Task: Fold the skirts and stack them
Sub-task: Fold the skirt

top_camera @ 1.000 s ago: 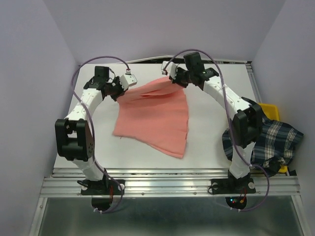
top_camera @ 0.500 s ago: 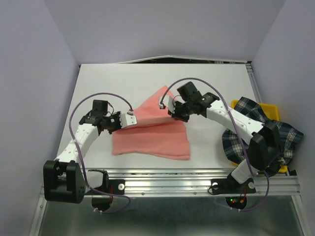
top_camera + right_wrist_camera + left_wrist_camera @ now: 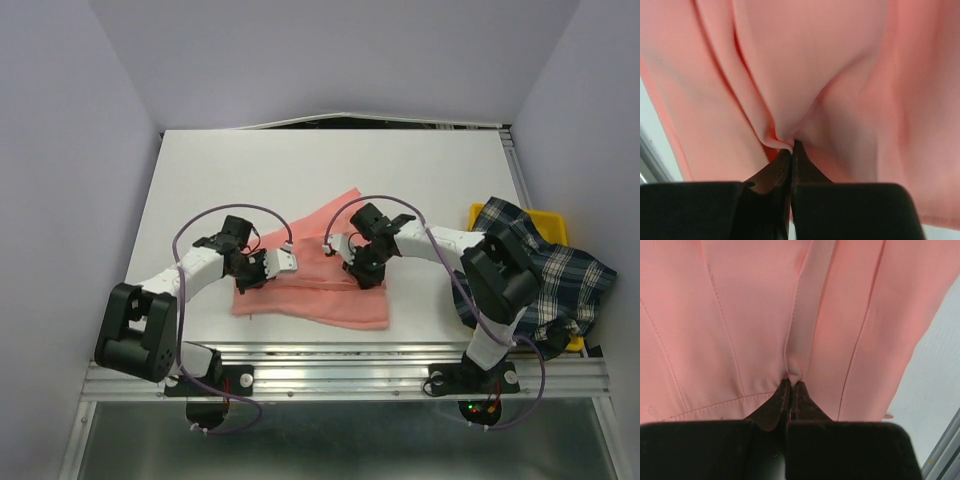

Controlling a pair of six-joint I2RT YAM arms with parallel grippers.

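Observation:
The salmon-pink skirt (image 3: pixel 318 285) lies folded over on the white table near its front edge. My left gripper (image 3: pixel 262 277) is shut on a pinch of the pink cloth at the skirt's left part; in the left wrist view the pink skirt (image 3: pixel 765 315) fills the frame and a fold is nipped at the gripper (image 3: pixel 791 385). My right gripper (image 3: pixel 362 272) is shut on the cloth at the skirt's right part, and the pink skirt (image 3: pixel 810 65) bunches at the gripper (image 3: pixel 792 145). The plaid skirt (image 3: pixel 545 275) lies heaped at the right.
The yellow bin (image 3: pixel 545 225) stands at the right table edge, mostly covered by the plaid skirt. The metal rail (image 3: pixel 340 375) runs along the near edge. Purple walls enclose the table on three sides.
Both grippers have carried the skirt's far edge from the back of the table toward the front, folding it over onto itself. Both arms are now low near the front edge.

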